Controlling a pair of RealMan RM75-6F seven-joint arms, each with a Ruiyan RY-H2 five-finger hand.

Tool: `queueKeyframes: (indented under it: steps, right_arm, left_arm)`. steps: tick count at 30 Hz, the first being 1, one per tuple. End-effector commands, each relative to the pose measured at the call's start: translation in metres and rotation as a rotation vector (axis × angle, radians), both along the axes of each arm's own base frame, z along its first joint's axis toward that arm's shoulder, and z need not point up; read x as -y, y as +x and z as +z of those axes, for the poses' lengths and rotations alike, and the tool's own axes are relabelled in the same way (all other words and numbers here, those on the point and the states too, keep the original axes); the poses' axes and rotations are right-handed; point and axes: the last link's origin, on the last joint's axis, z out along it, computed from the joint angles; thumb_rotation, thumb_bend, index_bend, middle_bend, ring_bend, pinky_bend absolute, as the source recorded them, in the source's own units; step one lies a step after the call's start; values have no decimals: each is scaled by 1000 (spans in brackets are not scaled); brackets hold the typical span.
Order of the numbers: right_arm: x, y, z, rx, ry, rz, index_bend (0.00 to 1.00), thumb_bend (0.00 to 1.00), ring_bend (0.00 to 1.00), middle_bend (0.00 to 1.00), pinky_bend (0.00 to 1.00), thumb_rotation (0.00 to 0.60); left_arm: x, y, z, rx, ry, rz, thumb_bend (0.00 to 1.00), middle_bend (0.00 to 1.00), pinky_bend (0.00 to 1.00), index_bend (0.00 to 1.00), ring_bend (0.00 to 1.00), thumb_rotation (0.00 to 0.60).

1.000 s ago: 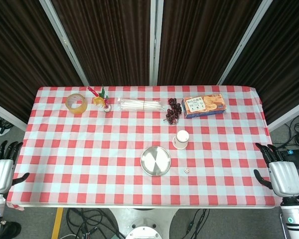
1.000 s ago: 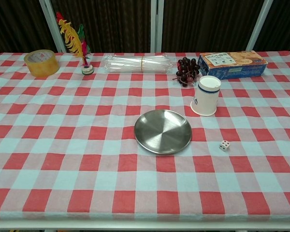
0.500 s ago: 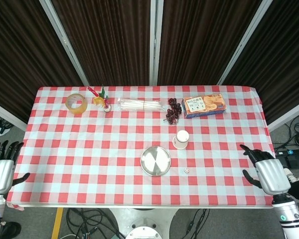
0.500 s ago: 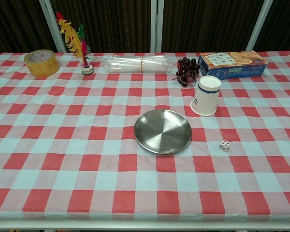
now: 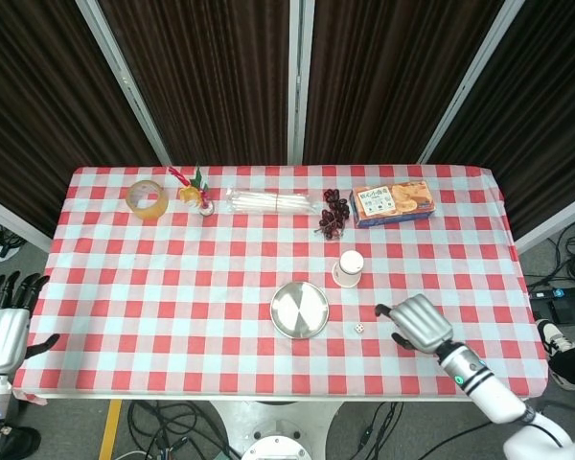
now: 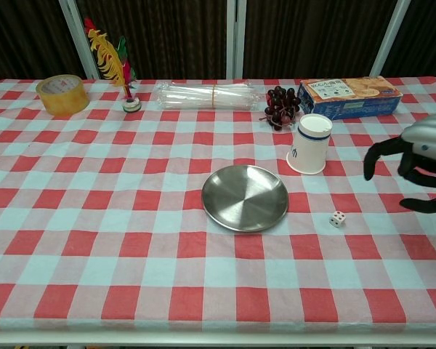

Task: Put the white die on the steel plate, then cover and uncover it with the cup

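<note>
A small white die (image 5: 359, 329) (image 6: 338, 218) lies on the checked cloth just right of the round steel plate (image 5: 299, 309) (image 6: 245, 197). A white paper cup (image 5: 348, 268) (image 6: 309, 143) stands mouth down behind the plate's right side. My right hand (image 5: 416, 324) (image 6: 414, 161) hovers over the table a short way right of the die, fingers spread and bent downward, holding nothing. My left hand (image 5: 4, 321) stays off the table's left front corner, fingers apart and empty; the chest view does not show it.
Along the far edge sit a tape roll (image 5: 147, 198), a feathered shuttlecock (image 5: 197, 194), a bundle of clear straws (image 5: 270, 201), dark grapes (image 5: 333, 215) and a biscuit box (image 5: 393, 203). The table's front edge (image 6: 218, 336) runs well in front of the die.
My right hand has swept in from beyond the table's right edge to just right of the die. The left hand, die, plate and cup have not moved.
</note>
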Motion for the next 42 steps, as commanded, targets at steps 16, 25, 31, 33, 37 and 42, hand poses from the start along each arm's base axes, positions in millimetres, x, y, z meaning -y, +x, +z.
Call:
queueKeyframes:
  steps: [16, 25, 31, 33, 37, 42]
  right_arm:
    - [21, 9, -63, -83, 65, 57, 405, 219, 883, 866, 941, 600]
    - [27, 10, -71, -78, 63, 52, 470, 223, 882, 866, 941, 600]
    - [26, 12, -75, -82, 72, 59, 492, 226, 883, 866, 941, 600]
    - [27, 13, -75, -82, 70, 61, 542, 250, 887, 866, 947, 600]
    - [30, 18, -73, -62, 52, 65, 651, 306, 897, 870, 957, 600]
    - [40, 40, -66, 3, 49, 73, 670, 307, 896, 870, 957, 600]
  left_arm:
    - [1, -3, -1, 9, -1, 3, 0, 129, 39, 143, 22, 600]
    - [0, -5, -1, 16, -1, 5, 0, 129, 39, 142, 21, 600]
    - [2, -8, 0, 27, 6, 17, 0, 129, 39, 142, 21, 600]
    - [2, -9, 0, 30, 6, 18, 0, 129, 39, 143, 21, 600]
    - [2, -9, 0, 34, 5, 16, 0, 129, 39, 142, 22, 600]
    - [1, -11, 1, 26, 4, 20, 0, 129, 39, 143, 21, 600]
